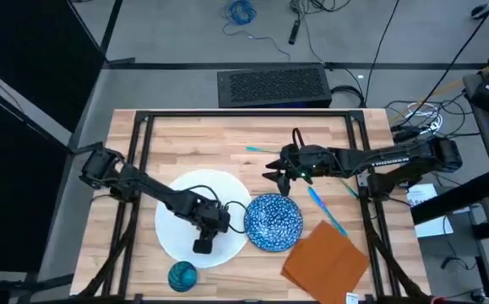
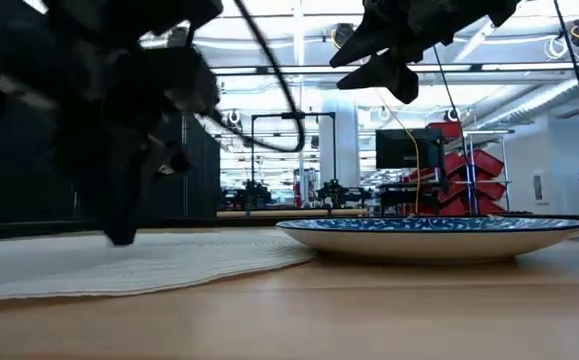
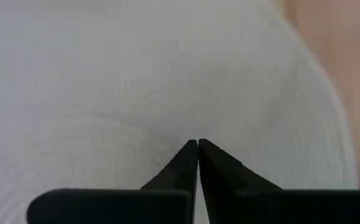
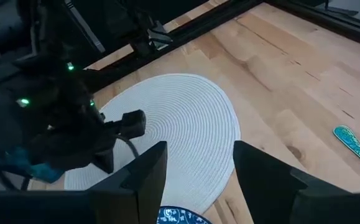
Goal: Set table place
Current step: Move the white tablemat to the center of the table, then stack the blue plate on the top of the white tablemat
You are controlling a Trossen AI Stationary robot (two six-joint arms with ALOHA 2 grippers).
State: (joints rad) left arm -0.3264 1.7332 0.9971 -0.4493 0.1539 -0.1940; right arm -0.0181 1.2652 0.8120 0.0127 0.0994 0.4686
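On the near edge of the light-wood surface (image 1: pixel 185 143) stands the small teal cup (image 1: pixel 182 275), and toward the near right corner lies the orange-brown napkin (image 1: pixel 326 260). Just beyond the cup, the left tool (image 1: pixel 203 245) hangs over the near part of the white round ribbed mat (image 1: pixel 176 211), its fingers (image 3: pixel 189 163) pressed together with nothing between them. Beside the mat's right edge, touching or slightly overlapping it, sits the blue speckled plate (image 1: pixel 274 223). One slim teal piece of cutlery (image 1: pixel 326 211) lies between the plate and the napkin, angled across the planks. Farther back, the right tool (image 1: pixel 273 174) hovers above the wood just behind the plate, its fingers (image 4: pixel 143 175) spread wide and empty. Another teal utensil (image 1: pixel 256 149) lies beyond it, near the middle of the surface.
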